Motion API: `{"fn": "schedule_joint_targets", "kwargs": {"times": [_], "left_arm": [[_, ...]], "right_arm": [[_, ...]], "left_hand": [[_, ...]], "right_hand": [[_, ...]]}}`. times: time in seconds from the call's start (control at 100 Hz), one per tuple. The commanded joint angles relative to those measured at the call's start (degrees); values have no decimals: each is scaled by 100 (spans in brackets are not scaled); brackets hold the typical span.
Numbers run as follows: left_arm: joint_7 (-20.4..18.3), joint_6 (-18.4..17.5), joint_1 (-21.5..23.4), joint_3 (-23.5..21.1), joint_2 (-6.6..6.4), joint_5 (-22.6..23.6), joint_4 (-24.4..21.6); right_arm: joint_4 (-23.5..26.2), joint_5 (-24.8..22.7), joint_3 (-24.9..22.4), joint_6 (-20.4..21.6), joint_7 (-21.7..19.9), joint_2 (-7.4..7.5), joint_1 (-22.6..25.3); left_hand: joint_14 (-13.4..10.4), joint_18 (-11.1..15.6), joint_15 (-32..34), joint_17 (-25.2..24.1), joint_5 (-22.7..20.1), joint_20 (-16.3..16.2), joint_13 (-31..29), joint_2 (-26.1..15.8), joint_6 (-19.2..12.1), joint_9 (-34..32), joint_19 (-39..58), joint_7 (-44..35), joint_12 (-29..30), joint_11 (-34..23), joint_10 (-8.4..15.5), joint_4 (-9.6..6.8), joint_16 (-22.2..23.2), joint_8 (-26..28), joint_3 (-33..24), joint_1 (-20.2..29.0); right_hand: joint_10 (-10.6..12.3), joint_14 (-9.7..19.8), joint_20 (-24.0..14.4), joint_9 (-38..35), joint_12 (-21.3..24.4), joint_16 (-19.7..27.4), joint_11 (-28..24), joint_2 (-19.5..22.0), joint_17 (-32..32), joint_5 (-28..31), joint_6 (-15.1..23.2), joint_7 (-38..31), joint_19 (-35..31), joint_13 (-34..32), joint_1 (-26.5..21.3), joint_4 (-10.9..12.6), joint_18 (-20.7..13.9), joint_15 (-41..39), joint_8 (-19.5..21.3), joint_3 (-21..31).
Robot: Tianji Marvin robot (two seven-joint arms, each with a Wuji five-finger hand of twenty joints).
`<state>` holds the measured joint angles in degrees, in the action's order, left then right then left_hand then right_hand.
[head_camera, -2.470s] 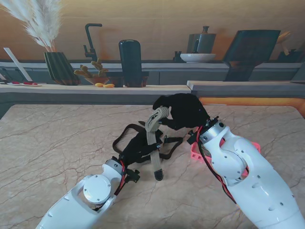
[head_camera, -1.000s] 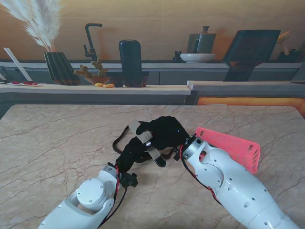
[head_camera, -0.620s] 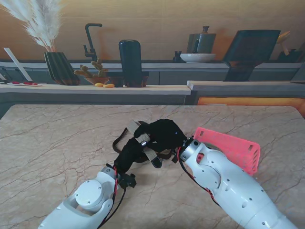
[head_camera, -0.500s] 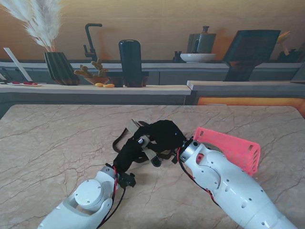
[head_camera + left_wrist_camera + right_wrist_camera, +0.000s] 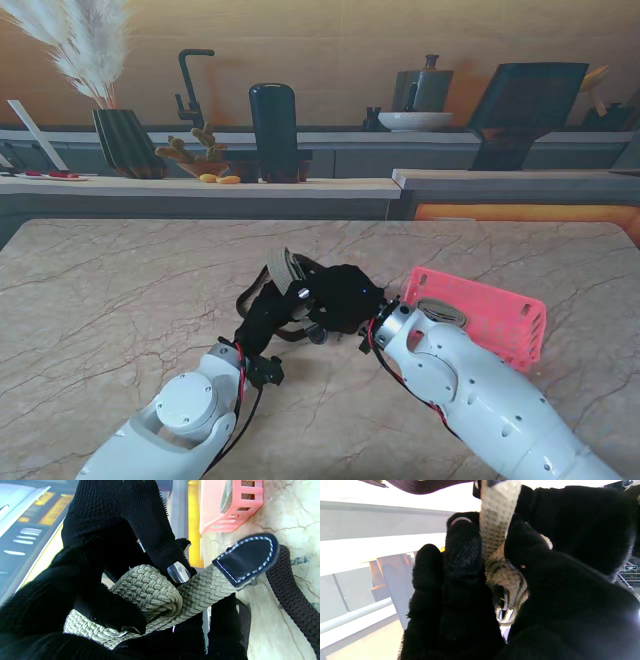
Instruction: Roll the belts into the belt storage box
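Bench [image 5: 120, 290] first, then the pink belt storage box [image 5: 500, 310] on the right, with 1 rolled belt inside. Near the middle, the left hand [image 5: 270, 310] and right hand [image 5: 345, 295] both pinch the tan belt [image 5: 150, 592], half rolled. 1 dark belt [image 5: 290, 590] lies under them. I think the tan belt is soft and floppy, so hold the roll tight by its sides.
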<state>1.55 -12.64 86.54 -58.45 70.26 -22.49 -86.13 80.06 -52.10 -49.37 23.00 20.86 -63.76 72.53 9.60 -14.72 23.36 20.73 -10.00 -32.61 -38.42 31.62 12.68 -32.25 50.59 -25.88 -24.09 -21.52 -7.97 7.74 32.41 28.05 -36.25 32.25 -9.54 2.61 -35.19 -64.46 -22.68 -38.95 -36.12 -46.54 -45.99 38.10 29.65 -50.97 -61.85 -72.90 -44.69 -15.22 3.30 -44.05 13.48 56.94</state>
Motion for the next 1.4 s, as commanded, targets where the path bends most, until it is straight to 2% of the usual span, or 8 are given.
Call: {"fn": "schedule_joint_targets", "kwargs": {"times": [0.0,0.11,0.23,0.39,0.48,0.85,1.11,1.39], "left_arm": [[-175,-27,-48,49,29,27,-166],[-161,0,-67,58,28,85,-167],[-79,42,-70,73,44,137,-183],[170,148,-19,59,103,112,-261],[256,184,-6,49,125,99,-273],[370,270,-62,94,144,312,-205],[522,162,-198,199,144,865,-10],[541,-156,-365,337,70,1666,239]], "right_arm": [[67,-59,-80,-104,-13,-34,144],[221,-43,-223,-108,-30,-32,273],[332,0,-293,-67,-94,-28,372],[492,-55,-360,2,-252,21,511],[714,-295,-517,11,-341,95,684],[1702,-954,-1515,20,335,138,1560],[1956,-1110,-1877,-33,508,137,1724],[2141,151,-2216,-15,-1047,99,1746]], "left_hand": [[-383,409,481,255,-183,-138,-363,-118,-941,-281,217,-328,-150,-291,353,-416,236,95,-510,781],[-569,776,743,639,-139,-129,-628,-375,-916,-372,258,-586,-279,-533,373,-557,426,134,-583,1540],[-667,951,623,1024,-257,-201,-1190,-377,-848,-732,454,-901,-1022,-579,353,-420,1499,146,-235,2462],[-713,824,1088,1178,-646,-562,-1353,-1068,-911,-1464,760,-1473,-1821,71,354,-324,1739,392,496,3459],[-685,670,1469,1126,-798,-861,-1297,-1343,-1076,-1505,1054,-1864,-1924,-53,378,-283,1862,691,719,3835],[-287,274,2192,573,-882,-1695,-916,-1733,-1387,-1322,1803,-2090,-2111,-732,521,-382,2117,1110,651,4168],[-229,248,2394,460,-953,-1780,-815,-1786,-1500,-1311,1968,-2358,-2266,-827,487,-407,2060,1377,593,4171],[-203,239,2404,461,-1005,-1764,-801,-1818,-1506,-1301,1976,-2481,-2251,-822,420,-394,1970,1542,541,4171]], "right_hand": [[252,20,32,212,65,59,5,558,85,729,-1788,-1036,-98,-56,91,217,97,93,159,371],[188,-50,52,480,9,57,-98,531,204,421,-1799,-920,-64,111,188,227,191,81,238,360],[230,-157,45,722,-29,34,-289,482,361,45,-1574,-488,-65,351,486,290,359,-120,417,408],[268,-217,30,973,-82,64,-407,318,490,-182,-1435,-30,-58,545,1115,411,410,-228,671,407],[304,-278,-78,1151,-113,87,-310,431,638,-269,-1417,550,-34,717,1524,807,439,-319,1336,119],[281,-147,-247,1899,-173,2,-178,1068,1023,-679,-1972,805,89,1261,2214,953,230,-573,1829,-805],[229,-237,-227,2555,-77,211,52,1418,1303,-1255,-2194,1204,383,1789,2386,1057,310,-36,1786,-1091],[-156,-718,-84,3845,207,783,752,1266,1401,-2517,-2006,1796,909,2360,1994,1027,704,1425,1631,-1800]]}}
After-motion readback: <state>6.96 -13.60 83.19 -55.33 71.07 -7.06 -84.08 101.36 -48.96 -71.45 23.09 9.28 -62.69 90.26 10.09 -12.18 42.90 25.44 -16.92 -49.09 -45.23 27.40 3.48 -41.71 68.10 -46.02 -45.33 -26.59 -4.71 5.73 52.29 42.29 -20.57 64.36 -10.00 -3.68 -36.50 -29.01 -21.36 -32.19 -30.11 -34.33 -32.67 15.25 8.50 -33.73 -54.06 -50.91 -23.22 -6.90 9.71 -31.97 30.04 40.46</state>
